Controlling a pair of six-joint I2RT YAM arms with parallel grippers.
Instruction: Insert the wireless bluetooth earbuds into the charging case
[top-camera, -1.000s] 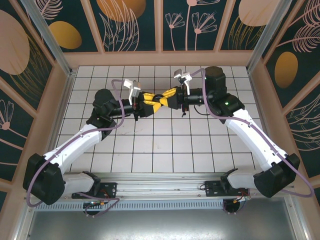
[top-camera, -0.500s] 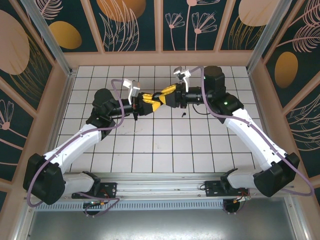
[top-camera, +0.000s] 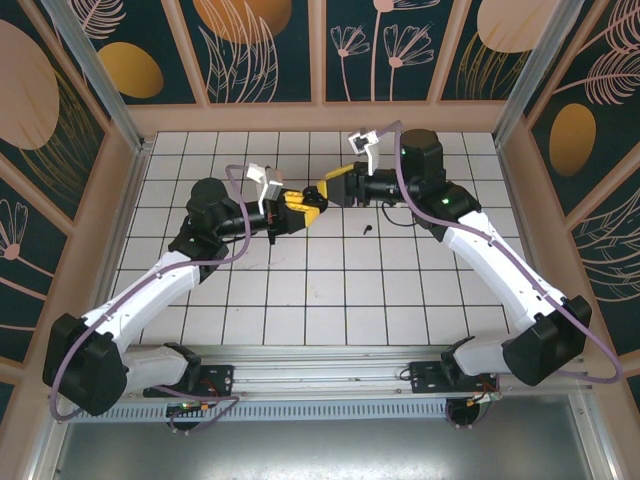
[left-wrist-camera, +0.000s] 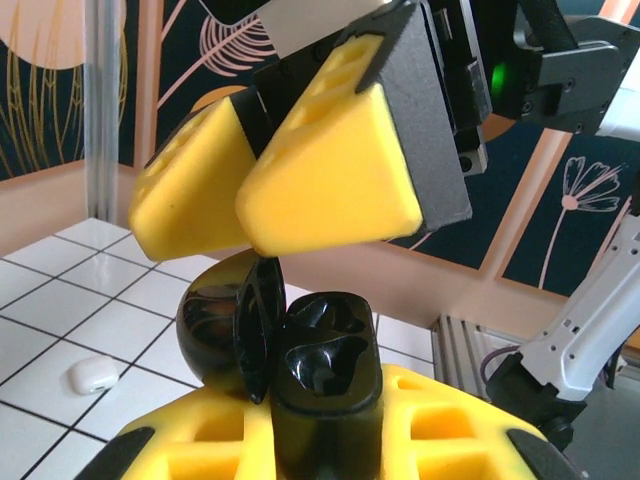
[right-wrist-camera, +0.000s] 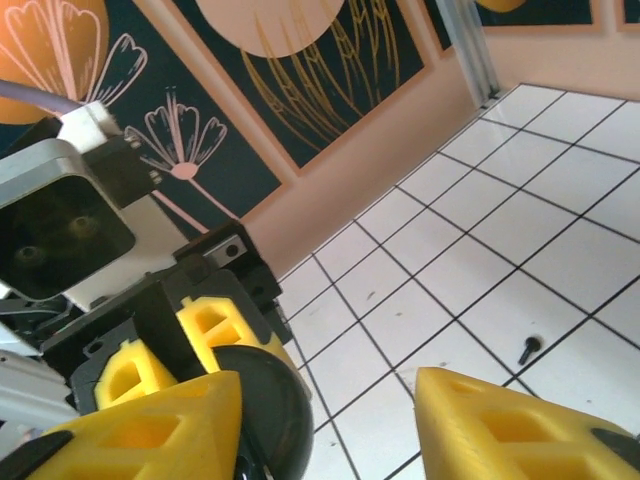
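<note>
**Open case held up, one black earbud down on the tiles**

The left arm (top-camera: 160, 285) grips the black charging case (left-wrist-camera: 322, 372) tight in its jaws, up off the counter (top-camera: 330, 290). In the left wrist view the lid (left-wrist-camera: 258, 330) is flipped open toward 9 o'clock. The holes inside look empty, but black on black is hard to read.

The right arm (top-camera: 490, 250) has its jaws wide apart with nothing between them. They hang just above the case, at 12 o'clock from it.

In the top view a tiny black earbud (top-camera: 367, 229) lies on the tiles at about 4 o'clock from the right jaws, apart from the case. From the right wrist its stem seems to slant from 7 to 1 o'clock. The right arm is nearer, so I think it should fetch the earbud.

A small white rounded thing (left-wrist-camera: 92, 374) lies at 8 o'clock from the case. I cannot tell if it is an earbud or a case.
</note>
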